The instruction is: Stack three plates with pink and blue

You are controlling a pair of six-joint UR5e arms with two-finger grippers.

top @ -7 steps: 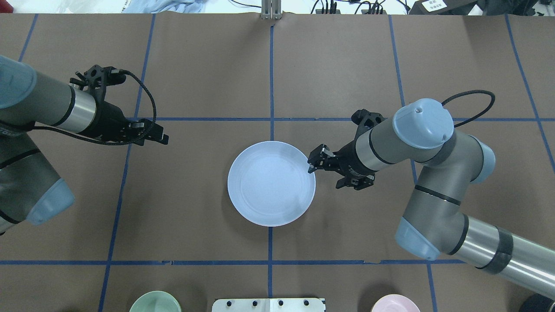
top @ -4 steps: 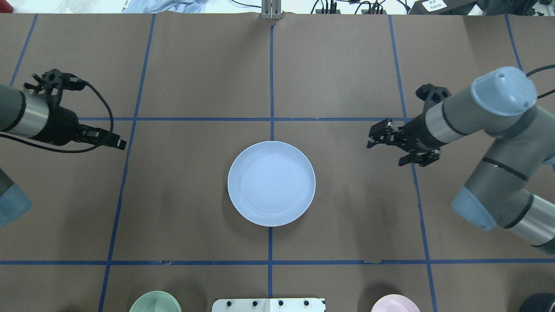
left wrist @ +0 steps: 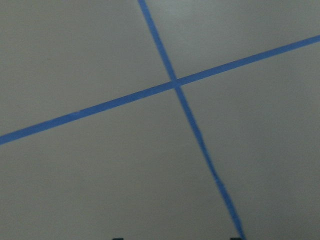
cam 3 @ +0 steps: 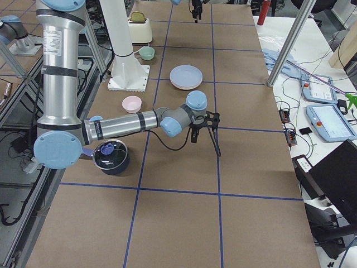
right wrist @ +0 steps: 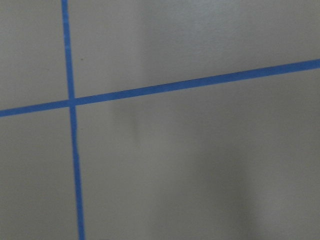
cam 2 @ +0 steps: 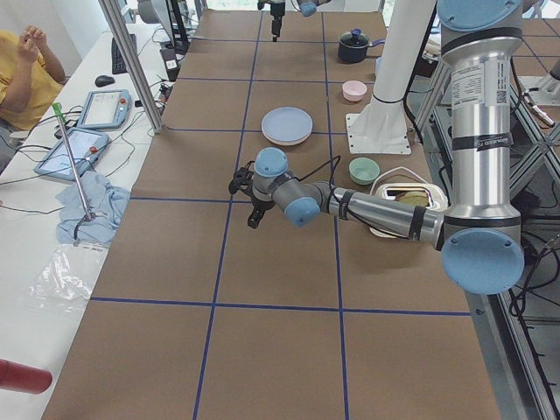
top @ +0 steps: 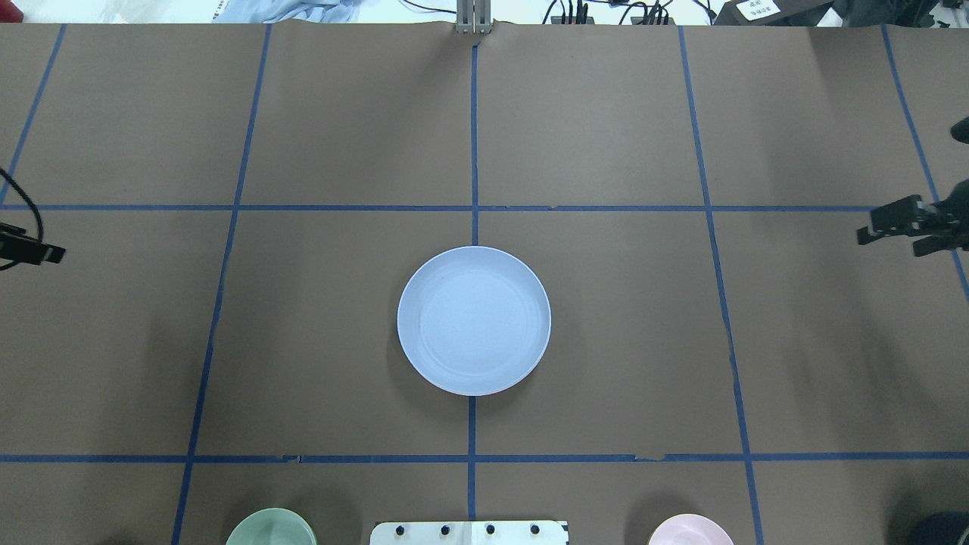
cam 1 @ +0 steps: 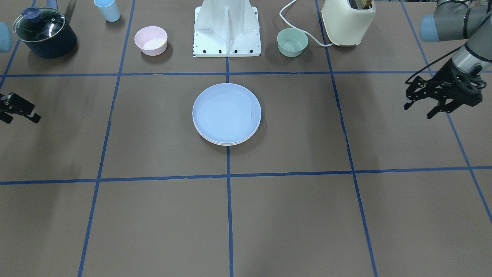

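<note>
The light blue plate (top: 474, 320) lies at the table's middle, on top of a stack. In the front-facing view the blue plate (cam 1: 226, 112) has pale rims (cam 1: 226, 142) of plates showing under its near edge; I cannot tell their colours apart. My left gripper (cam 1: 418, 110) hangs open and empty far off at the table's side, and shows at the overhead view's left edge (top: 47, 254). My right gripper (top: 870, 231) is open and empty at the opposite side, also seen in the front-facing view (cam 1: 20, 114). Both wrist views show only bare table and blue tape.
Along the robot's edge stand a small pink bowl (cam 1: 150, 40), a green bowl (cam 1: 292, 41), a light blue cup (cam 1: 107, 9), a lidded dark pot (cam 1: 44, 32), a cream toaster (cam 1: 348, 21) and the white robot base (cam 1: 226, 27).
The right gripper has drawn back from the blue plate's right rim to the table's right side. The left gripper has drawn back to the left edge. The plate stack has not moved.
</note>
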